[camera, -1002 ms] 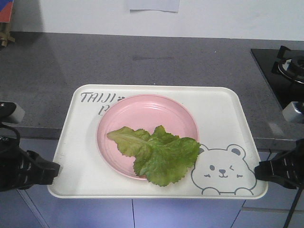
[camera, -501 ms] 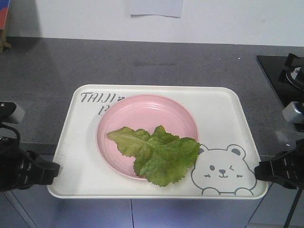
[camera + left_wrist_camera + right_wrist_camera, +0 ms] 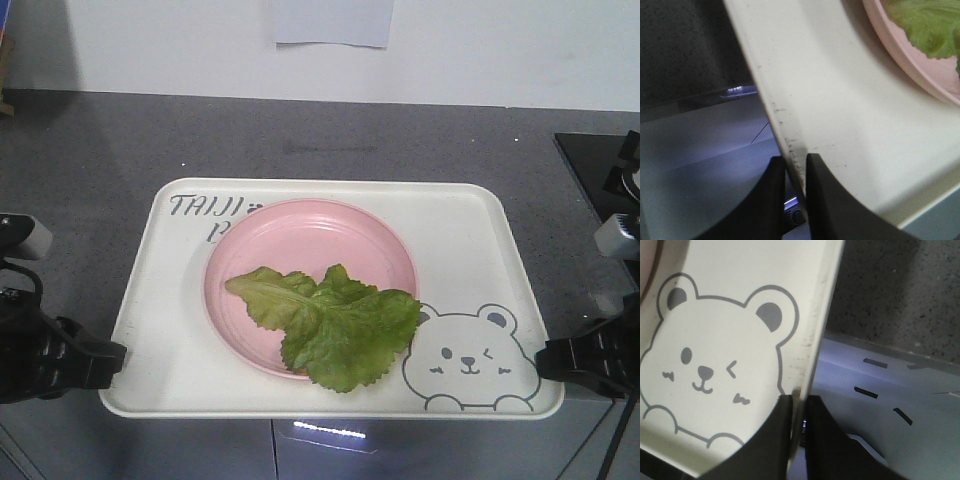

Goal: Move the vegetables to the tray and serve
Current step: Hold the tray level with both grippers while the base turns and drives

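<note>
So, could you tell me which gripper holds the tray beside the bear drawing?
The right gripper, shut on the tray by its bear; the left gripper clamps the opposite, plain rim.

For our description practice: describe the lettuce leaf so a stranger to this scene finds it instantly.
Start at the cream tray with the bear drawing. A pink plate sits on it; the lettuce leaf lies on the plate's near side, the only green, ruffled thing.

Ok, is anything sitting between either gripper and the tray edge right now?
Nothing visible. The left gripper pinches the tray rim directly, and the right gripper does the same beside the bear drawing. The lettuce leaf lies on the pink plate, away from both.
</note>
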